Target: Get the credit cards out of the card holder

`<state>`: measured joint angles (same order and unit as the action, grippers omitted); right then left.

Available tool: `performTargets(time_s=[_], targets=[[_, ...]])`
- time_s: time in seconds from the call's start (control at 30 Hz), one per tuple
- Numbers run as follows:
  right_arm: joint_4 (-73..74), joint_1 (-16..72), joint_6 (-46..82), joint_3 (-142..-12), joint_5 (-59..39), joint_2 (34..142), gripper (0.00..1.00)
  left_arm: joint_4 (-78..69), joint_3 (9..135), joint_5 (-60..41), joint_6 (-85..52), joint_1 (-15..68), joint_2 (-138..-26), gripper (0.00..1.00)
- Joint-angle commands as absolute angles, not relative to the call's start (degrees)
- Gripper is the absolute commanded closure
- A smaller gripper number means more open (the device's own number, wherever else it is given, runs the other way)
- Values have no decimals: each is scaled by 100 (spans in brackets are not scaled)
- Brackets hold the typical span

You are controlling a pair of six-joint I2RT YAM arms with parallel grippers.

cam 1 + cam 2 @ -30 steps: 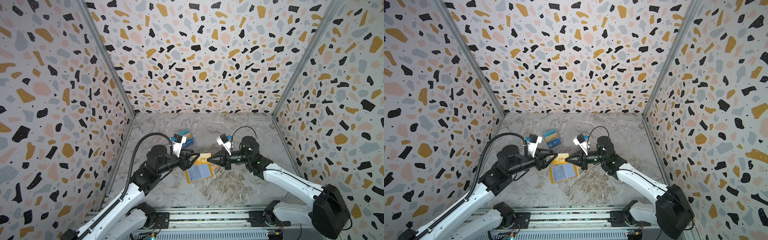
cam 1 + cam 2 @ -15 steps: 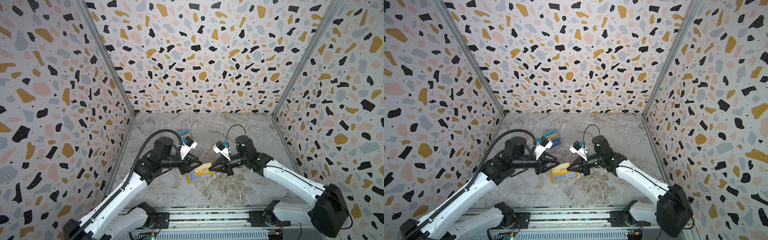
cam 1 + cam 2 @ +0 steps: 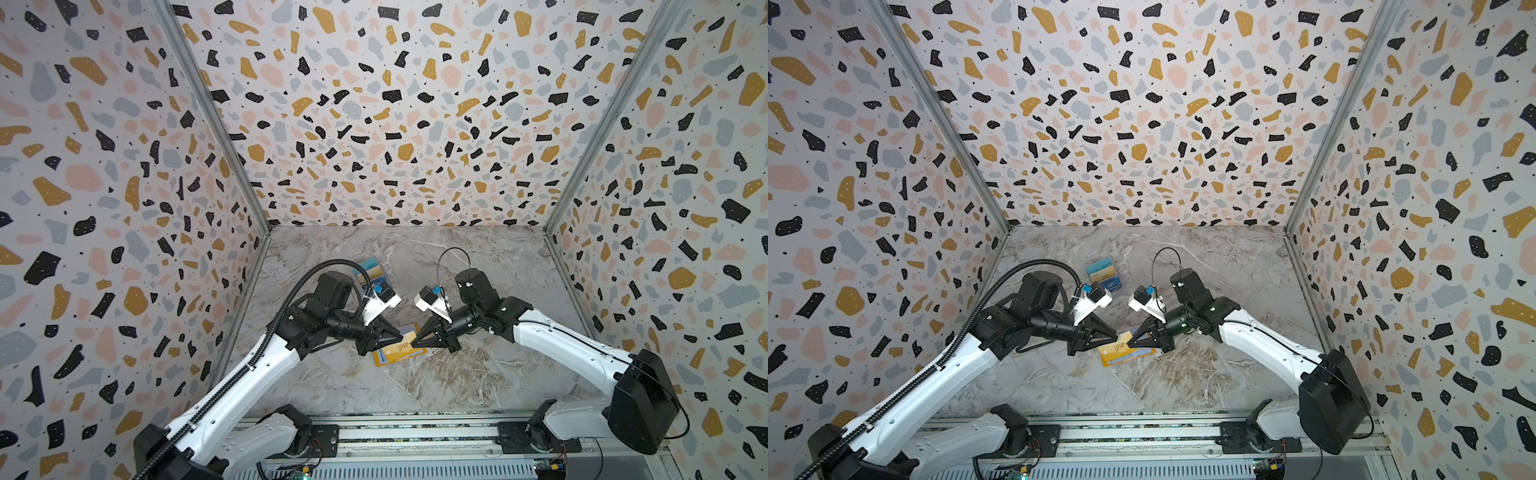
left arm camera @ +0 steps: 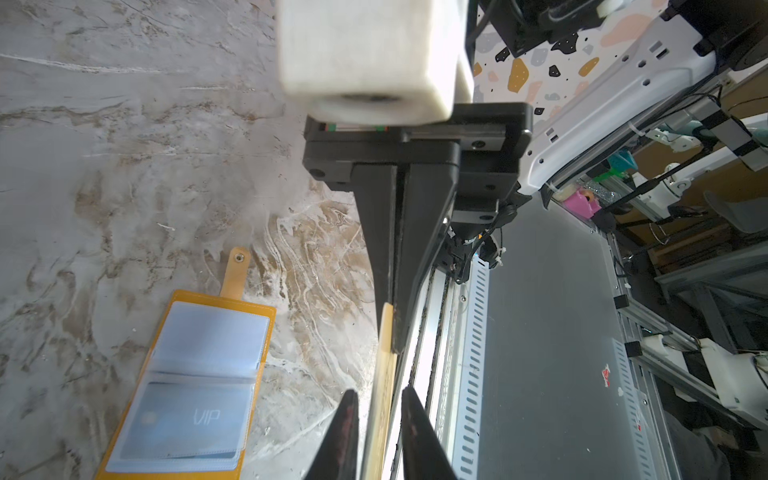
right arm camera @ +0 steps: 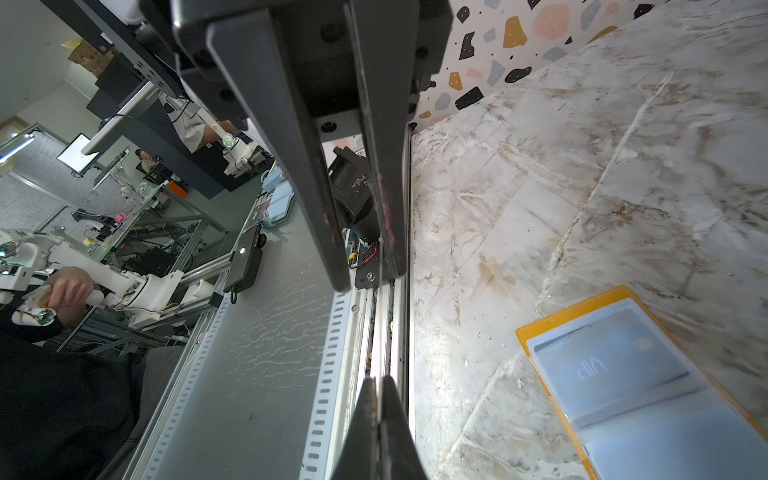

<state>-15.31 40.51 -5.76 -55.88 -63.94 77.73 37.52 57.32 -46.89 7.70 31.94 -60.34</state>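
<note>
The card holder lay open and flat on the marbled surface, mustard-yellow cover down, its snap tab sticking out past one end. Pale clear sleeves filled the inside. In the left wrist view, the teal card with "VIP" lettering sat inside the sleeve farther from the tab. The sleeve nearer the tab looked empty.

Towards the back of the surface, in a top view, a small box held a few blue and tan cards. They were too small to read, and the left arm partly hid the box.

The gold-yellow card was out of the holder and up in the air above it, edge-on to the left wrist camera and spanning the two hands. The right hand was clamped on one end of it, its fingers pressed together with no gap showing.

The left hand straddled the other end. Its fingers stood narrowly apart, with a thin sliver of space on each side of the card, so it did not appear to be gripping it.

In both top views the two hands met tip to tip just above the holder's near end.
</note>
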Motion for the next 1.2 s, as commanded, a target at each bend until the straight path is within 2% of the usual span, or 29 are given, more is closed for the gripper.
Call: performTargets(time_s=[0.0,0.43,0.6,1.07,1.1,1.17], targets=[[-1765,4078,-801,-5832,-6530,7724,100,4077,5893,-4869,1074,3182,-6047,79],[-1995,4113,-975,-5985,-6482,7768,100,4304,5941,-4701,1277,3181,-6160,79],[-1990,4114,-976,-6012,-6399,7776,100,4332,5947,-4745,1303,3182,-6184,86],[-1654,4113,-749,-5926,-6130,7713,100,4377,5957,-5029,1364,3182,-6231,98],[-1622,4115,-715,-5908,-6072,7694,99,4378,5952,-5036,1363,3182,-6231,99],[-1584,4113,-640,-5880,-5953,7652,85,4369,5955,-5021,1362,3182,-6240,100]])
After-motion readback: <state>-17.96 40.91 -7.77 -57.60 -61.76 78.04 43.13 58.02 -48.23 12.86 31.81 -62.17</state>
